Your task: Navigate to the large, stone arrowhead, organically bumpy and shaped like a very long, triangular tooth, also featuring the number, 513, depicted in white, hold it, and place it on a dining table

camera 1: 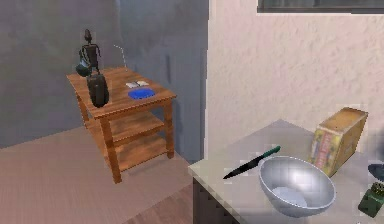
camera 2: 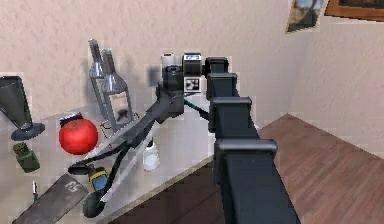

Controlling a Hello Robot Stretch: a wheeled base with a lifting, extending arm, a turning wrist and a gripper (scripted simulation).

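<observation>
In the arm side view the dark arm (camera 2: 235,130) rises from the bottom edge over a grey counter (camera 2: 185,165). The gripper (camera 2: 90,185) reaches down and left from the two white marked squares (camera 2: 178,76). Its thin fingers (camera 2: 120,150) cross the countertop beside a red round thing (camera 2: 77,135). A small yellowish and dark object (camera 2: 99,180) lies on the counter at the fingers' far end. I cannot tell whether the gripper holds anything.
On that counter stand two grey bottles (camera 2: 108,75), a glass vase (camera 2: 15,105), a small green bottle (camera 2: 25,158), a white shaker (camera 2: 151,156) and a knife (camera 2: 55,197). Ahead are a wooden side table (camera 1: 125,105) bearing a dark statue (camera 1: 90,50), and a counter (camera 1: 235,165) with a metal bowl (camera 1: 297,185).
</observation>
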